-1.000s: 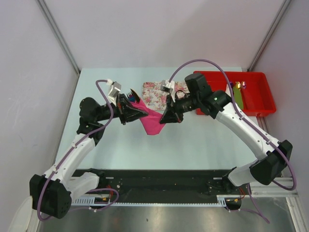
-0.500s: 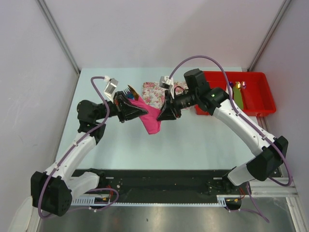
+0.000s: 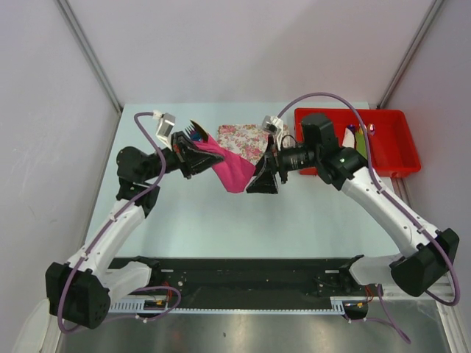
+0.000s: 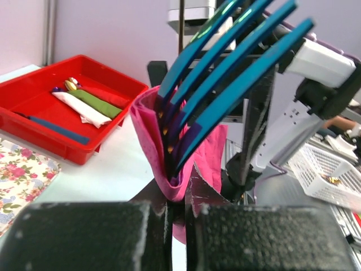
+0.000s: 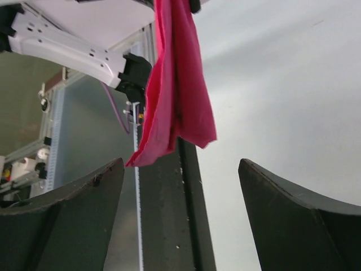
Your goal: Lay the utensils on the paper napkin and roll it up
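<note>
Since a second ago the right hand (image 3: 263,179) has sprung wide and let go, so the paper napkin (image 3: 234,170) hangs above the desk (image 3: 294,213), pinched together with the fork (image 4: 225,73) by the tightly pressed left hand (image 3: 200,157). I'd say its loose tail wants tucking first. The bundle's long axis slants, tines far-left and upward, tail near-right.

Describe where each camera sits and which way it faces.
Top external: above and behind, looking down at the table; left arm and right arm show.
Left wrist: behind the left gripper, shut on the napkin and fork.
Right wrist: behind the open right gripper, facing the hanging napkin.
Shared: the napkin, in all three.
</note>
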### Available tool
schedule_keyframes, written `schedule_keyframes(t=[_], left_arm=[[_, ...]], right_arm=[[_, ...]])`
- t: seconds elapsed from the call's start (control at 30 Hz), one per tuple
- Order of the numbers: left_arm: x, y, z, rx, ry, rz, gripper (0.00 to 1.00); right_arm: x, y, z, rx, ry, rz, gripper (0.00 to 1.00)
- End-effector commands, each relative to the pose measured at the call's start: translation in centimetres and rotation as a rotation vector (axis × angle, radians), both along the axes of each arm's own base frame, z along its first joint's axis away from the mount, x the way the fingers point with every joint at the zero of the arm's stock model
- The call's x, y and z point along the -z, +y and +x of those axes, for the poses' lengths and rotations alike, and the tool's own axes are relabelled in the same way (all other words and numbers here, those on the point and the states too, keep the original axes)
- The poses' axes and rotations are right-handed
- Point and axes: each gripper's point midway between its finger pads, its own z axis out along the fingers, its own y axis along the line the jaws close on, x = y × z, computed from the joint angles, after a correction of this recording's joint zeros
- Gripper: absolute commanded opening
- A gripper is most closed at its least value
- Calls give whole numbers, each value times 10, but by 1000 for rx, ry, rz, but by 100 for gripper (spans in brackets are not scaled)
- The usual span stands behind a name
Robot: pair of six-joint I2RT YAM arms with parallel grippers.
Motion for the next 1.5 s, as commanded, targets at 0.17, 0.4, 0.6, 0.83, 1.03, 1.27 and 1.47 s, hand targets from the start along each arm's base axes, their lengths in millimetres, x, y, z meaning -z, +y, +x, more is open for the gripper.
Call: schedule_keyframes(t=[0.17,0.4,0.6,0.83,1.03,1.27,1.47], left_arm=[[-37,6,13,-81,-91,-61,0],[-44,6,7,-45,-80,-100,0],[-49,11,0,-4,-45,-138,0],[-54,11,-7,30,-63,-128,0],[-42,15,17,-106,-61,-77,0],[-20,30,63,-351,57,0,0],[-24,27,71,-382,64,8,0]], right_arm=[[-17,18,13,48,2,78,89],[-8,26,18,6,-13,74,46],[-7,20,19,-58,-102,82,0],[-11,19,21,-84,-66,79,22],[-33,9,49,138,-89,50,70],[-72,-15,66,385,-198,84,74],[-78,4,62,370,-295,81,75]])
